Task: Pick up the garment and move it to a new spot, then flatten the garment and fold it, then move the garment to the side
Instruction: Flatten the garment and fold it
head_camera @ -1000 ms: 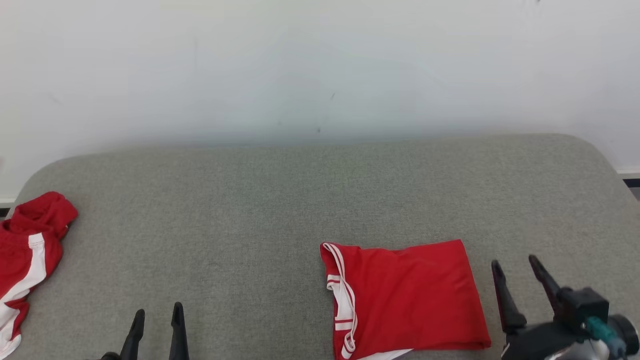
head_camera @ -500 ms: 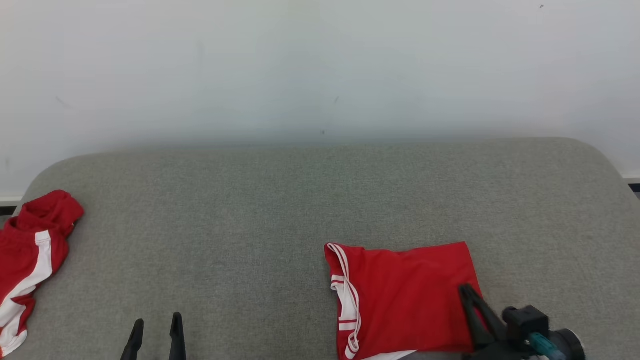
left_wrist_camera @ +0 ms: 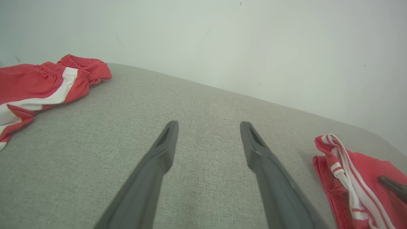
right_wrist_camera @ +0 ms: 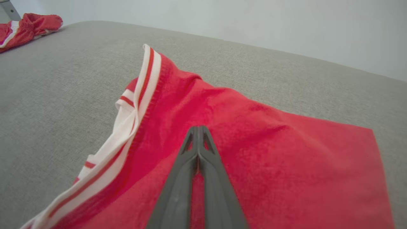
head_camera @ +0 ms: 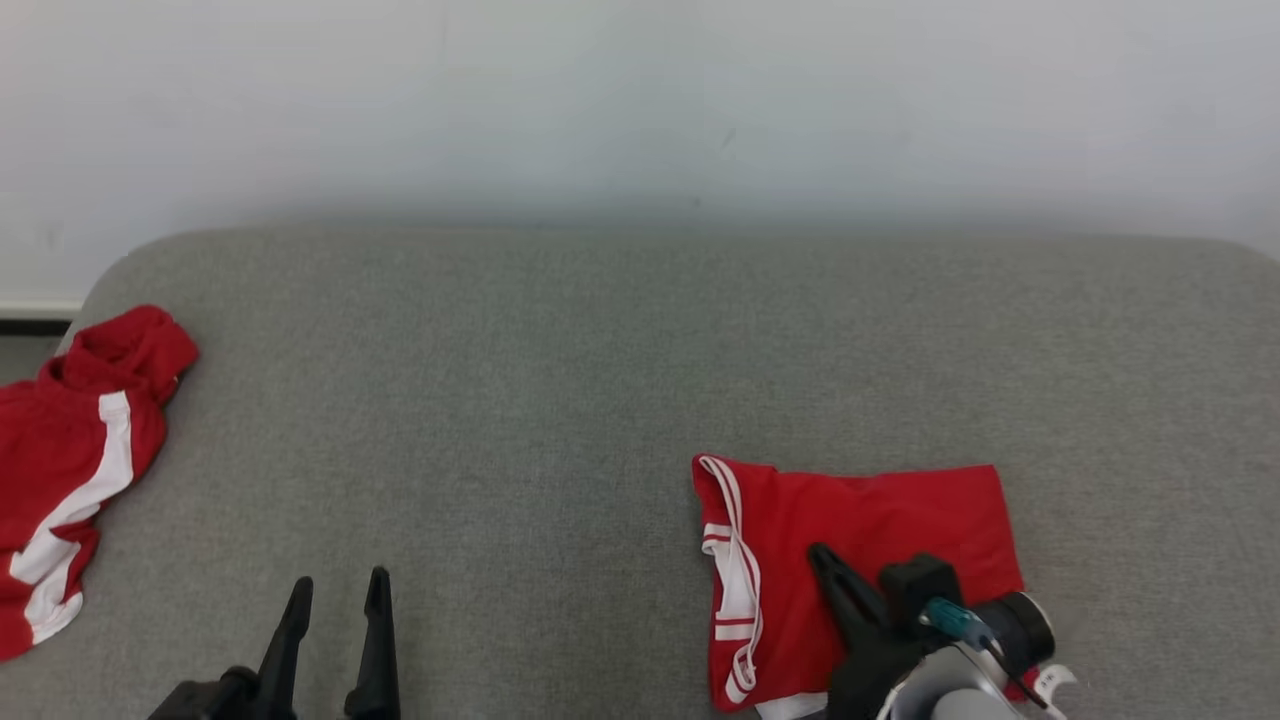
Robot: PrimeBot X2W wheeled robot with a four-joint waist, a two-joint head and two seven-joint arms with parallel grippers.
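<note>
The garment [head_camera: 870, 510] is a folded red piece with white-striped trim along its left edge, lying on the grey cushion [head_camera: 560, 400] at the lower right. It also appears in the right wrist view [right_wrist_camera: 270, 149] and the left wrist view [left_wrist_camera: 356, 178]. My right gripper [head_camera: 818, 553] lies over the middle of the garment, fingers pressed together. In its own view the gripper [right_wrist_camera: 197, 128] rests on the red cloth, tips touching, with no fold visibly pinched between them. My left gripper [head_camera: 340, 582] stands open at the lower left over bare cushion, well apart from the garment [left_wrist_camera: 209, 124].
A second red garment with a white stripe [head_camera: 70, 460] lies crumpled at the cushion's left edge, also in the left wrist view [left_wrist_camera: 41, 86]. A pale wall [head_camera: 640, 100] rises behind the cushion. Bare grey cushion stretches between the two garments.
My right gripper has swung left from beside the garment to over its middle, and its fingers have gone from open to shut. The head camera has shifted; the left gripper stays open.
</note>
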